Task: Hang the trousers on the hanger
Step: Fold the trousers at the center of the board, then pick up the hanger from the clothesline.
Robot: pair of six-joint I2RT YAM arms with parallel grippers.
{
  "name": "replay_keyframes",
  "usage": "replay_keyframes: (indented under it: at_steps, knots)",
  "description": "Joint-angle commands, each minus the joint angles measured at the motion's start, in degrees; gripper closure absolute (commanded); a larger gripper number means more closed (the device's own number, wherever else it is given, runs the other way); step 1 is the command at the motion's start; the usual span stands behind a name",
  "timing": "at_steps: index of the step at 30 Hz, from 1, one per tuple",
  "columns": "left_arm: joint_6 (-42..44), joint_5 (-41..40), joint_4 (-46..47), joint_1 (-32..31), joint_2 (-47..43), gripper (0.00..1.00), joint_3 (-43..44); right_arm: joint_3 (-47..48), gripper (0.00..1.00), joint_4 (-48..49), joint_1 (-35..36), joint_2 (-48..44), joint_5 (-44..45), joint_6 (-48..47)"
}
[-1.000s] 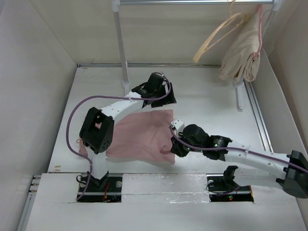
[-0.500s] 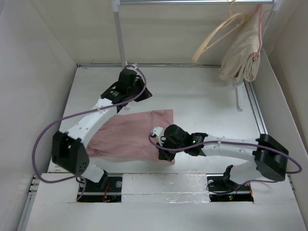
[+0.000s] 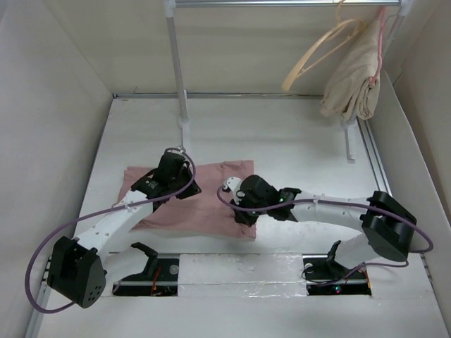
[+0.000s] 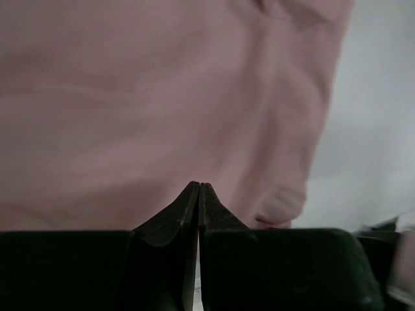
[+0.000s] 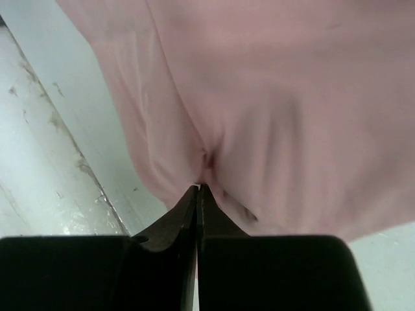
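The dusty-pink trousers lie flat on the white table, between the two arms. My left gripper is shut, its tips over the middle of the cloth, and nothing shows between the jaws. My right gripper is shut at the trousers' right edge. In the right wrist view the cloth puckers into a small fold right at its tips. The cream-tan hanger hangs tilted from the rail at the back right, far from both grippers.
A beige folded garment hangs on a pinkish hanger beside the task's hanger. The rail's left upright stands behind the trousers and its right upright at the back right. Walls enclose the table on three sides.
My left arm has swung from the back of the table to above the trousers and shut on the way. The right gripper has slid left along the cloth's right edge.
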Motion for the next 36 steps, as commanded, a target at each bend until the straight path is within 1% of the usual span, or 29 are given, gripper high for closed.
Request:
replay_keyframes:
  at_steps: [1, 3, 4, 5, 6, 7, 8, 9, 10, 11, 12, 13, 14, 15, 16, 17, 18, 19, 22, 23, 24, 25, 27, 28, 29, 30, 32, 33, 36]
  knots:
    - [1.45, -6.27, -0.07, 0.48, -1.42, 1.00, -3.03, 2.91, 0.95, -2.52, -2.78, -2.11, 3.30, -1.32]
    - [1.89, -6.98, -0.24, 0.48, 0.41, 1.00, -2.86, 6.40, 0.93, -6.99, -4.02, -3.16, 2.68, -1.85]
    - [1.89, -8.98, -0.68, 0.48, 1.12, 1.00, -2.51, 8.26, 0.82, -8.75, -4.64, -4.21, 1.98, -3.15]
    - [2.16, -9.09, -1.03, 0.48, 1.57, 1.00, -1.12, 10.28, 0.72, -11.47, -5.17, -7.35, -0.29, -4.04]
    - [2.51, -8.39, -0.77, 0.48, 1.74, 1.00, -0.32, 15.43, 0.62, -12.97, -5.95, -8.95, -1.01, -4.39]
    - [2.77, -8.30, -0.68, 0.48, 1.48, 1.00, 0.38, 18.35, 0.47, -14.55, -5.96, -10.62, -1.10, -4.57]
    - [3.12, -8.04, -0.33, 0.48, 0.09, 1.00, 3.70, 27.43, 0.32, -19.18, -8.75, -13.68, 0.03, -4.75]
    - [3.12, -8.03, -0.33, 0.48, 0.08, 1.00, 3.73, 27.52, 0.32, -19.23, -8.77, -13.71, 0.04, -4.75]
    - [3.65, -7.86, 0.02, 0.48, -0.36, 1.00, 5.82, 29.96, 0.29, -20.10, -9.99, -14.58, 1.00, -4.84]
    - [3.65, -7.95, 0.72, 0.48, -1.06, 1.00, 6.97, 32.33, 0.26, -20.02, -13.57, -15.55, 1.10, -4.75]
    - [3.91, -5.95, 0.81, 0.48, -1.15, 1.00, 8.03, 34.53, 0.25, -19.76, -15.96, -15.65, 1.10, -4.49]
    - [4.09, -5.49, 1.07, 0.48, -1.33, 1.00, 9.78, 38.30, 0.25, -18.19, -18.51, -15.65, 1.27, -2.66]
    - [4.18, -4.62, 1.42, 0.48, -1.42, 1.00, 10.49, 39.73, 0.27, -16.69, -24.10, -15.30, 1.01, -1.07]
    - [3.83, -4.61, 1.34, 0.48, -1.33, 1.00, 11.11, 41.05, 0.29, -15.29, -27.03, -14.95, 0.05, 0.68]
    - [3.57, -4.78, 1.17, 0.48, -1.24, 1.00, 11.98, 42.97, 0.28, -11.18, -29.75, -14.60, -1.52, 4.09]
    - [3.39, -5.48, 0.90, -0.31, -1.33, 1.00, 12.34, 44.21, 0.27, -10.01, -32.04, -14.16, -1.28, 6.04]
    - [3.65, -5.57, 0.90, -0.31, -1.42, 1.00, 12.52, 45.53, 0.22, -9.22, -36.24, -12.85, -1.28, 7.89]
    - [4.00, -5.57, 0.90, -0.92, -1.33, 1.00, 12.69, 48.15, 0.20, -7.55, -38.11, -12.14, -1.28, 10.43]
    - [5.84, -4.87, 0.37, -1.54, -1.07, 1.00, 12.52, 51.86, 0.16, -7.37, -44.18, -9.06, 0.92, 15.35]
    - [6.28, -2.78, 1.07, -1.54, -1.33, 1.00, 12.09, 53.17, 0.15, -6.84, -45.41, -8.45, 1.36, 16.34]
    - [6.90, -1.98, 1.34, -2.07, -1.59, 1.00, 11.47, 53.88, 0.11, -6.66, -46.30, -7.92, 2.75, 17.30]
    - [6.99, -1.36, 1.69, -2.07, -1.77, 1.00, 10.33, 54.33, 0.09, -5.62, -48.04, -6.00, 3.20, 19.14]
    - [7.17, 1.19, 3.36, -2.07, -2.21, 1.00, 9.19, 56.96, 0.08, -5.69, -49.55, -2.92, 1.55, 21.25]
    - [7.08, 1.63, 3.45, -2.07, -2.38, 0.98, 8.31, 58.01, 0.07, -5.69, -49.56, -0.29, 1.28, 22.40]
    - [6.99, 2.50, 3.97, -2.07, -2.56, 0.95, 7.95, 58.54, 0.07, -5.34, -49.56, 0.78, 1.62, 22.67]
    - [6.99, 2.95, 4.24, -2.07, -2.65, 0.85, 7.60, 59.42, 0.06, -4.64, -49.56, 1.66, 1.80, 23.02]
    - [7.08, 4.09, 4.76, -2.07, -3.17, 0.78, 6.81, 59.95, 0.06, -2.45, -50.78, 4.20, 0.05, 24.78]
    - [7.34, 4.36, 4.85, -2.07, -3.26, 0.74, 6.72, 59.35, 0.05, 1.04, -50.79, 4.91, -0.91, 25.65]
    - [7.87, 4.89, 4.68, -2.07, -3.44, 0.73, 5.93, 57.50, 0.06, 5.89, -51.93, 7.02, -4.43, 29.96]
